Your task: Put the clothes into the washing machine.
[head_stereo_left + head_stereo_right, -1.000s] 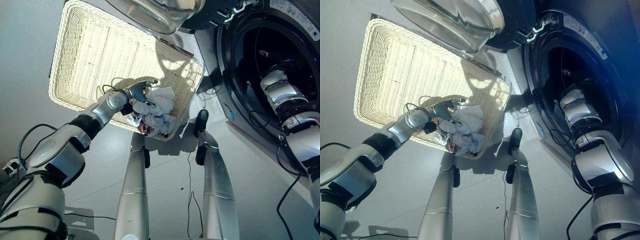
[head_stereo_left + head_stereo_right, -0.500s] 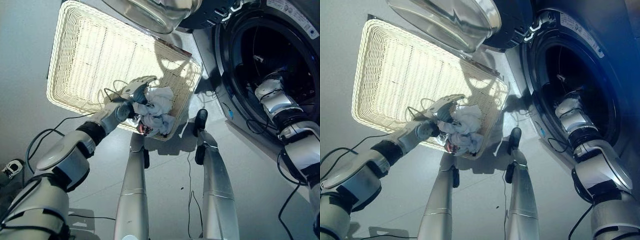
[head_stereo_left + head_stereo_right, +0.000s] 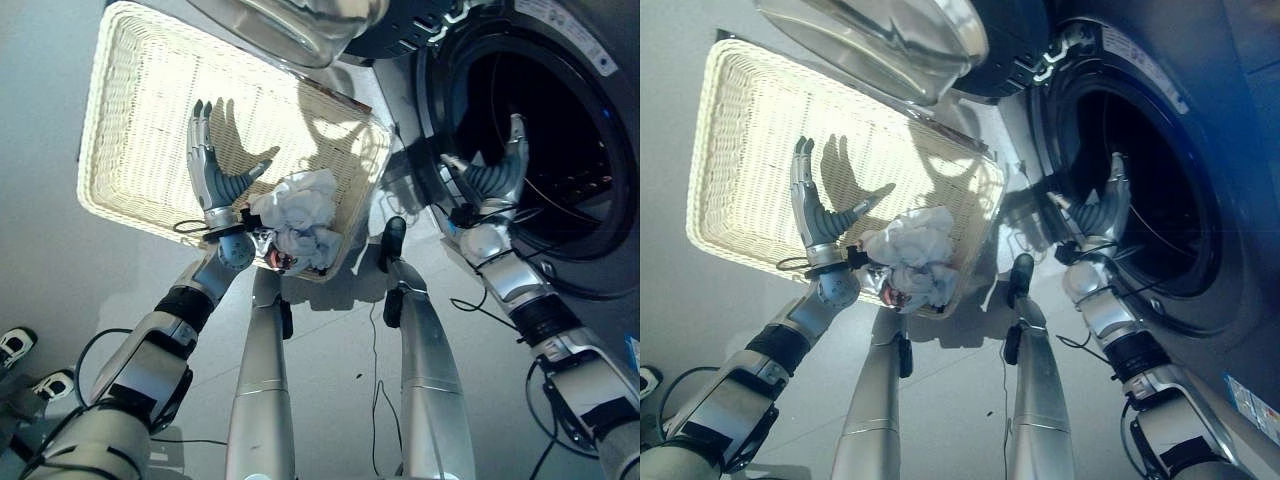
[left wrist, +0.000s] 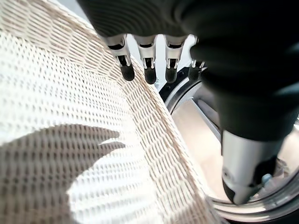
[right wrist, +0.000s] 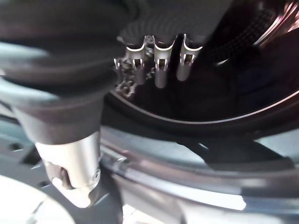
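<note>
**Both hands withdrawn and open; one bundle of clothes left in the basket**

Since the earlier frames the left hand (image 3: pixel 212 172) has lifted off the clothes and now stands over the basket floor with fingers straight and spread, holding nothing. The right hand (image 3: pixel 497 177) has come out of the drum and is raised before the door opening, fingers likewise extended and empty; its wrist view shows the straight fingers (image 5: pixel 160 60) pointing into the dark drum.

The clothes (image 3: pixel 299 214), a crumpled white and pale-blue bundle, lie in the lower right corner of the white wicker basket (image 3: pixel 130 90), just right of the left wrist. The rest of the basket floor is bare. The washing machine (image 3: pixel 560 130) fills the upper right of the frame, its opening dark; whether garments already lie inside cannot be told. Judged from this, the task is well advanced, with this last bundle yet to be transferred.

The glass door (image 3: pixel 300 25) hangs open at the top centre, overlapping the basket's far edge. The basket's right corner sits close to the machine's front. The path from bundle to drum passes through this gap, below the door, and looks unobstructed.
</note>
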### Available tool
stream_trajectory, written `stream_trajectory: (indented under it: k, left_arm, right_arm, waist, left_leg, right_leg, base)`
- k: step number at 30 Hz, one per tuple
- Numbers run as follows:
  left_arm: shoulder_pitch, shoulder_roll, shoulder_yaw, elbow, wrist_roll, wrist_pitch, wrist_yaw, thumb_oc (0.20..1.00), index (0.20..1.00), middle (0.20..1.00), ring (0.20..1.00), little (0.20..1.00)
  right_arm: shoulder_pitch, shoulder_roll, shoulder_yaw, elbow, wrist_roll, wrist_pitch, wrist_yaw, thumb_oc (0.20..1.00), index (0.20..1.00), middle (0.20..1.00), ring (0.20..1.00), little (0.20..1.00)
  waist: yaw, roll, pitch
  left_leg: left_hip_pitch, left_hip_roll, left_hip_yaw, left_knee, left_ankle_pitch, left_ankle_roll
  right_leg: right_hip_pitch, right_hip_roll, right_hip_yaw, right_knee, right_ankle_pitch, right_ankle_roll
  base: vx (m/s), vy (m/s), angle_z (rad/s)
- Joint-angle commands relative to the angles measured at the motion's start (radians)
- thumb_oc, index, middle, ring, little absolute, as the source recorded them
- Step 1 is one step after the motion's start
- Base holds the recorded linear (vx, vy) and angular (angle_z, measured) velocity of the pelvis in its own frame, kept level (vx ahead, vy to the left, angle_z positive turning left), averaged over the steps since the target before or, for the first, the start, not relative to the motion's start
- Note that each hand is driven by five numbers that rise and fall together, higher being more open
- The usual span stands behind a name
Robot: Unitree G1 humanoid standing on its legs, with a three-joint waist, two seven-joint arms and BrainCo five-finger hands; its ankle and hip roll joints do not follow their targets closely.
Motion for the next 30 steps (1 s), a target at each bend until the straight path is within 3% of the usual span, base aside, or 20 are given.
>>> stream_trajectory:
  k: [1, 7, 15, 21, 30]
  left_arm:
    - [-0.031, 0.002, 0.063, -0.014, -0.02, -0.037, 0.041, 1.0, 1.0, 1.0, 1.0, 1.0]
    - [-0.026, 0.003, 0.092, -0.009, -0.084, -0.015, 0.029, 1.0, 1.0, 1.0, 1.0, 1.0]
    - [-0.057, 0.026, 0.107, 0.04, -0.158, -0.008, 0.028, 1.0, 1.0, 1.0, 1.0, 1.0]
    - [-0.099, 0.054, 0.1, 0.07, -0.192, 0.032, 0.035, 1.0, 1.0, 1.0, 1.0, 1.0]
    - [-0.166, 0.068, 0.095, 0.15, -0.235, 0.039, 0.047, 1.0, 1.0, 1.0, 1.0, 1.0]
  right_arm:
    - [0.023, -0.01, 0.001, -0.095, -0.124, -0.099, 0.032, 1.0, 1.0, 1.0, 1.0, 1.0]
    - [0.028, -0.012, 0.069, -0.152, -0.221, -0.161, 0.169, 1.0, 1.0, 1.0, 1.0, 1.0]
    - [-0.026, -0.051, 0.221, -0.151, -0.189, -0.141, 0.398, 1.0, 1.0, 1.0, 1.0, 1.0]
    - [-0.079, -0.058, 0.331, -0.127, -0.147, -0.123, 0.487, 1.0, 1.0, 1.0, 1.0, 1.0]
    - [-0.148, -0.021, 0.435, -0.036, -0.114, -0.06, 0.535, 1.0, 1.0, 1.0, 1.0, 1.0]
  waist:
    - [0.02, -0.028, -0.014]
    - [0.018, -0.022, -0.014]
    - [0.027, -0.015, -0.014]
    - [0.039, -0.008, -0.014]
    - [0.053, 0.001, -0.014]
  left_leg:
    - [-0.008, -0.03, 0.032, 0.099, -0.088, 0.062]
    - [-0.005, -0.033, 0.038, 0.099, -0.079, 0.058]
    - [-0.004, -0.031, 0.039, 0.099, -0.066, 0.049]
    - [-0.006, -0.035, 0.037, 0.101, -0.057, 0.043]
    - [-0.007, -0.038, 0.034, 0.108, -0.053, 0.037]
  right_leg:
    - [0.066, 0.053, -0.025, -0.128, 0.103, 0.019]
    - [0.07, 0.052, -0.02, -0.131, 0.097, 0.017]
    - [0.077, 0.045, -0.031, -0.13, 0.086, 0.009]
    - [0.077, 0.04, -0.041, -0.125, 0.081, 0.004]
    - [0.077, 0.031, -0.05, -0.12, 0.078, 0.0]
  base:
    - [-0.01, 0.036, -0.02]
    - [0.0, 0.018, -0.02]
    - [0.0, 0.0, 0.0]
    - [0.0, 0.0, 0.0]
    - [0.0, 0.0, 0.0]
